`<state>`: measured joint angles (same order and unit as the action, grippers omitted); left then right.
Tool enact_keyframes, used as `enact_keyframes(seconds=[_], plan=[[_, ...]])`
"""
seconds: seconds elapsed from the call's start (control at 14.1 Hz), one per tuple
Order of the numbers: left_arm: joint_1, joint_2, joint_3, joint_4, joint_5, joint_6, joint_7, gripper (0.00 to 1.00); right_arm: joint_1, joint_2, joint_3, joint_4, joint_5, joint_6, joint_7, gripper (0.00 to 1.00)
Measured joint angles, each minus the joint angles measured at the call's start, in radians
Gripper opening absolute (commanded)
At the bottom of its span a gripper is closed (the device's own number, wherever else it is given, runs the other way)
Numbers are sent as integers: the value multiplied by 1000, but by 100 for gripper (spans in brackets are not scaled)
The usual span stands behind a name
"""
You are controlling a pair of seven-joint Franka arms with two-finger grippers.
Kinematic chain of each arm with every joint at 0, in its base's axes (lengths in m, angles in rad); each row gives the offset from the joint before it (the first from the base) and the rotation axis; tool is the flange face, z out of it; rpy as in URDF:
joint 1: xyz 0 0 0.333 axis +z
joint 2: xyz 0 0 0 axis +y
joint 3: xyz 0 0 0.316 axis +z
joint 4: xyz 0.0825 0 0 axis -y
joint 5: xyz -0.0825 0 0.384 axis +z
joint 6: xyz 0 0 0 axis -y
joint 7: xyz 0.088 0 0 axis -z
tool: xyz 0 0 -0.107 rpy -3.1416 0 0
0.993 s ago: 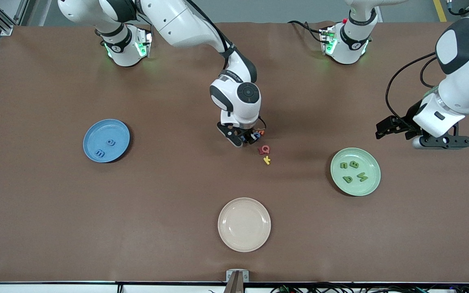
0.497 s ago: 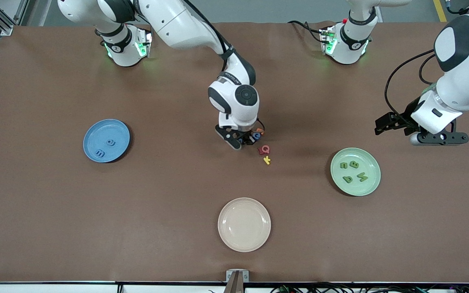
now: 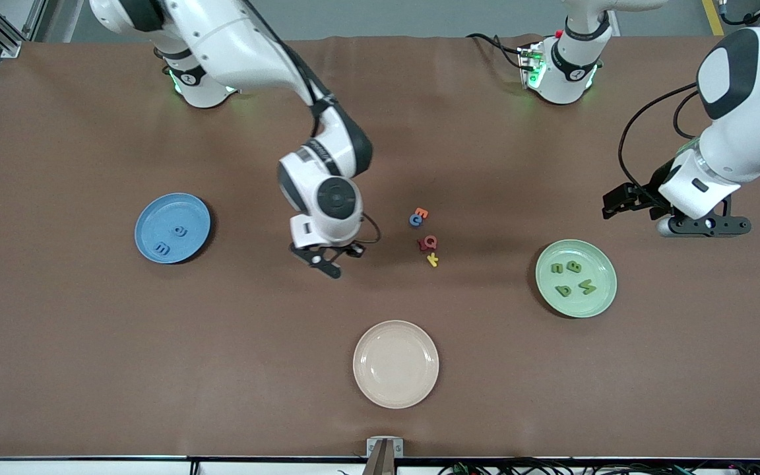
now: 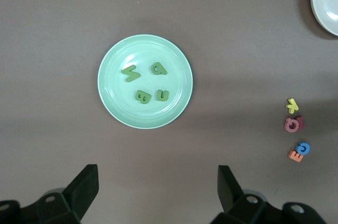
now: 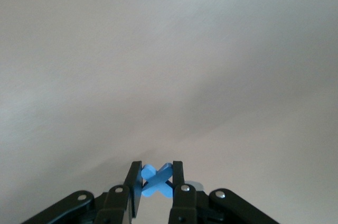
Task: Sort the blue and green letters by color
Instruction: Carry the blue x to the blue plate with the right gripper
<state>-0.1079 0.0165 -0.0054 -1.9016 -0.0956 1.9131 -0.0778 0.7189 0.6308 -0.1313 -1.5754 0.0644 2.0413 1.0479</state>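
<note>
- Right wrist view shows the right hand (image 5: 154, 182) clamped on a blue letter (image 5: 156, 180) shaped like an X; the two fingers press its outer edges from both sides.
- I judge that this letter is very light and a little soft, like foam, so a gentle squeeze should be enough; it looks thin, so it may turn or slip between the fingers if the grip is loose.
- Front view, going from the right arm's end of the desk (image 3: 76, 356): the blue plate (image 3: 192, 212) holds two blue letters (image 3: 179, 231), one nearer to the front camera than the other.
- Next, the right hand (image 3: 331, 258) hangs over bare desk between the blue plate and the small group of loose letters.
- On the desk near the middle lies one more blue letter (image 3: 415, 220), touching an orange letter (image 3: 422, 212); a red letter (image 3: 427, 243) and a yellow letter (image 3: 432, 260) lie just beside, nearer to the front camera.
- For that flat blue letter, I think the best hold is across its outer edges, with care not to catch the orange one.
- The cream plate (image 3: 396, 363), nearest to the front camera, has nothing in it.
- The green plate (image 3: 601, 293) toward the left arm's end holds four green letters (image 3: 573, 266), all apart from each other; this color seems finished.
- The left hand (image 3: 703, 226) waits in the air over the desk beside the green plate, and in the left wrist view its fingers (image 4: 84, 184) stand wide apart with nothing between them.
</note>
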Motion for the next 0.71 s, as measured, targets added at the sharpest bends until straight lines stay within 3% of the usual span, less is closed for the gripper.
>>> enact_keyframes(seconds=[0.35,0.71], plan=[[2,4,1,0,0,3,0,99,-185,-307,-4,-436,-7,132,-419,0],[7,-12,7,10,0,3,0,99,-380,-454,-4,-724,-32,321,-763,0]])
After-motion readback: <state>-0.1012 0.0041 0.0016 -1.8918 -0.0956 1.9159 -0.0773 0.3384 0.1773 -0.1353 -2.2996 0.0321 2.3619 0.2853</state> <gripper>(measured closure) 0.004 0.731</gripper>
